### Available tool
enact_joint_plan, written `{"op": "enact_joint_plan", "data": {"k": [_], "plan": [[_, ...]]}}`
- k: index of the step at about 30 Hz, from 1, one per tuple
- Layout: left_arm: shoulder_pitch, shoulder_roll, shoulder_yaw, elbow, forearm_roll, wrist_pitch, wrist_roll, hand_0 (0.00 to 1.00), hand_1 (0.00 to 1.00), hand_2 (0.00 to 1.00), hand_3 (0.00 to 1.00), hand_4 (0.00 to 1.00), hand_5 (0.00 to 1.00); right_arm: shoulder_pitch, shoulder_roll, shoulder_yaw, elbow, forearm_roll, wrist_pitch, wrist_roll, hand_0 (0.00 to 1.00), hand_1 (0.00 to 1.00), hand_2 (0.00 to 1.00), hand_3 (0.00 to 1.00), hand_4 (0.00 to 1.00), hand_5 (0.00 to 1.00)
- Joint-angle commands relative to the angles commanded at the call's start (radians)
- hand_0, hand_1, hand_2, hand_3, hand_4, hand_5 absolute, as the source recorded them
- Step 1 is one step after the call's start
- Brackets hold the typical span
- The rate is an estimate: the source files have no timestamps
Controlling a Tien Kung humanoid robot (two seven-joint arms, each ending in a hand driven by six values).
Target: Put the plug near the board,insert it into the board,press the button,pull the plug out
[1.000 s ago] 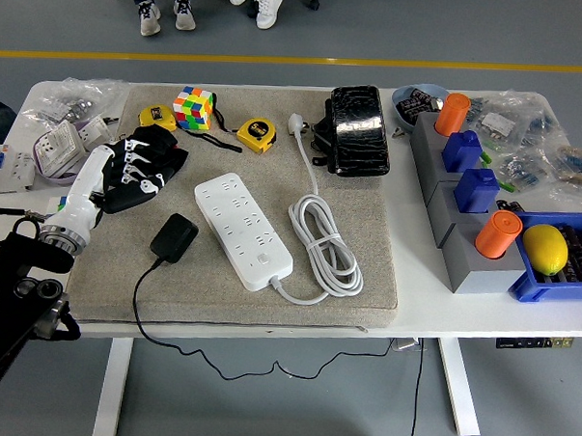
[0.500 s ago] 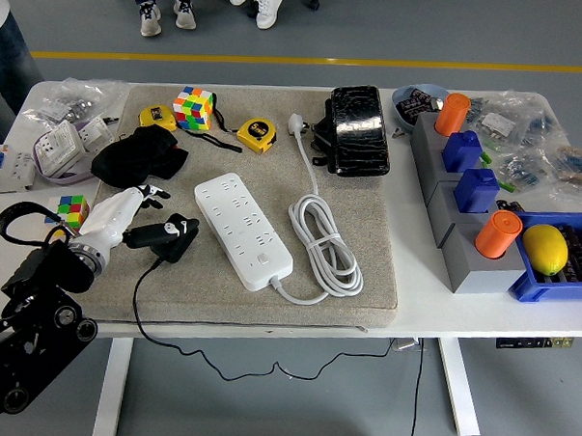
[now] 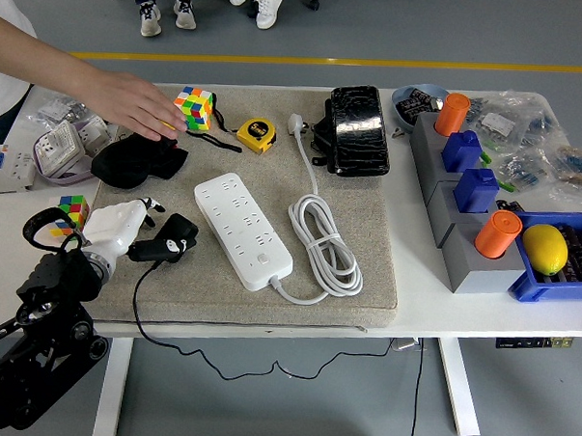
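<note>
The black plug adapter (image 3: 174, 236) with its thin black cord lies on the grey felt mat (image 3: 367, 241), just left of the white multi-socket power strip (image 3: 243, 229), grasped by the robot's white left hand (image 3: 131, 232). A person's hand (image 3: 137, 103) reaches toward the multicoloured puzzle cube (image 3: 193, 109).

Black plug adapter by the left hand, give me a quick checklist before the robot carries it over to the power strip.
1. Left hand closed on the black plug: cannot tell, fingers touch it.
2. Power strip sockets uncovered: ok.
3. Mat between plug and strip free: ok.
4. Plug's cable slack, hanging off the table edge: ok.
5. Workspace free of people: not ok, a person's hand reaches over the yellow tape measure.
</note>
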Motion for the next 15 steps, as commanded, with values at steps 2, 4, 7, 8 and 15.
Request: {"op": "enact_joint_plan", "data": {"k": [2, 4, 7, 8, 15], "plan": [[-0.004, -0.006, 0.007, 0.011, -0.002, 0.012, -0.003, 0.492, 0.556, 0.528, 0.706, 0.998, 0.702, 0.0, 0.0, 0.001, 0.0, -0.001, 0.0, 0.0, 0.469, 0.589, 0.537, 0.508, 0.849, 0.371], [-0.008, -0.011, 0.012, 0.021, 0.0, 0.029, -0.01, 0.363, 0.405, 0.399, 0.637, 0.998, 0.532, 0.0, 0.001, 0.004, 0.001, -0.003, -0.001, 0.001, 0.47, 0.588, 0.537, 0.506, 0.848, 0.372], [-0.016, -0.019, 0.016, 0.038, 0.001, 0.052, -0.017, 0.363, 0.405, 0.399, 0.637, 0.998, 0.532, -0.001, 0.002, 0.008, 0.001, -0.006, -0.002, 0.002, 0.47, 0.588, 0.537, 0.506, 0.848, 0.372], [-0.02, -0.021, 0.018, 0.046, 0.0, 0.059, -0.019, 0.363, 0.405, 0.399, 0.637, 0.998, 0.532, -0.002, 0.002, 0.01, 0.002, -0.008, -0.002, 0.002, 0.47, 0.588, 0.537, 0.506, 0.848, 0.372], [-0.035, -0.03, 0.024, 0.075, -0.003, 0.101, -0.043, 0.247, 0.314, 0.342, 0.512, 0.998, 0.33, -0.002, 0.004, 0.013, 0.001, -0.007, -0.003, 0.003, 0.469, 0.588, 0.537, 0.507, 0.848, 0.369]]}}
